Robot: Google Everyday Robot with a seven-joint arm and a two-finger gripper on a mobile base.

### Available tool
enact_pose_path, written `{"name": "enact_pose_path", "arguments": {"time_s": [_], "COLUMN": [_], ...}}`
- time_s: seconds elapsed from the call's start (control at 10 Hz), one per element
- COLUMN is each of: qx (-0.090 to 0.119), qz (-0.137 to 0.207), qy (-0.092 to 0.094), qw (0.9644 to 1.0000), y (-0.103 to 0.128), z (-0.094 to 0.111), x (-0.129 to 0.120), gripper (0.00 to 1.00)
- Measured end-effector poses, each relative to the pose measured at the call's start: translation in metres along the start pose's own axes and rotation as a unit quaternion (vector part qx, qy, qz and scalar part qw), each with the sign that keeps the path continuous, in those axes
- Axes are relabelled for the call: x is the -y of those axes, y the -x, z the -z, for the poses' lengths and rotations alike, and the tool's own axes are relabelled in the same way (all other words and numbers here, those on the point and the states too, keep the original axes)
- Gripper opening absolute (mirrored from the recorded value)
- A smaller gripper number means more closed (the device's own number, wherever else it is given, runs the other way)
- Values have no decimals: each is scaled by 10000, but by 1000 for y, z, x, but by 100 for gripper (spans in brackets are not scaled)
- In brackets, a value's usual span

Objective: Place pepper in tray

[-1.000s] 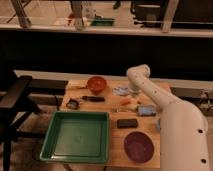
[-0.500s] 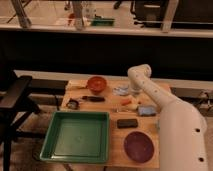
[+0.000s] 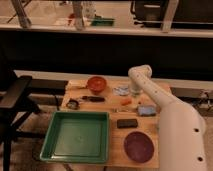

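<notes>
The pepper [image 3: 126,102] is a small slim orange-red piece lying on the wooden table, right of centre. The green tray [image 3: 50,136] is a large square tray with a raised rim at the front left of the table; nothing shows inside it. My white arm rises from the lower right, bends at an elbow [image 3: 140,75] and points down. My gripper [image 3: 134,92] hangs just behind and to the right of the pepper, close above the table.
An orange-red bowl [image 3: 96,83] stands at the back. A dark utensil [image 3: 94,99], a small dark object [image 3: 73,104], a pale crumpled item [image 3: 120,91], a blue item [image 3: 146,110], a black block [image 3: 127,123] and a purple bowl [image 3: 138,146] are spread around. A black chair [image 3: 15,95] stands left.
</notes>
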Motion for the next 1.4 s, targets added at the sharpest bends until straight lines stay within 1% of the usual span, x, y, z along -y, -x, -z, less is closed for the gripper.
{"name": "enact_pose_path", "arguments": {"time_s": [0.5,0.6,0.7,0.9,1.0,1.2,1.3,1.4], "qx": [19,13,9,8,9,-7,9,15], "qz": [15,20,21,23,24,32,36,61], "qy": [-18,-19,-19,-18,-21,-36,-22,-24], "qw": [10000,10000,10000,10000,10000,10000,10000,10000], "y": [2,2,2,2,2,2,3,4], "z": [2,3,4,4,5,5,5,5], "x": [2,2,2,2,2,3,2,2], "gripper": [57,55,50,48,42,23,11,4]}}
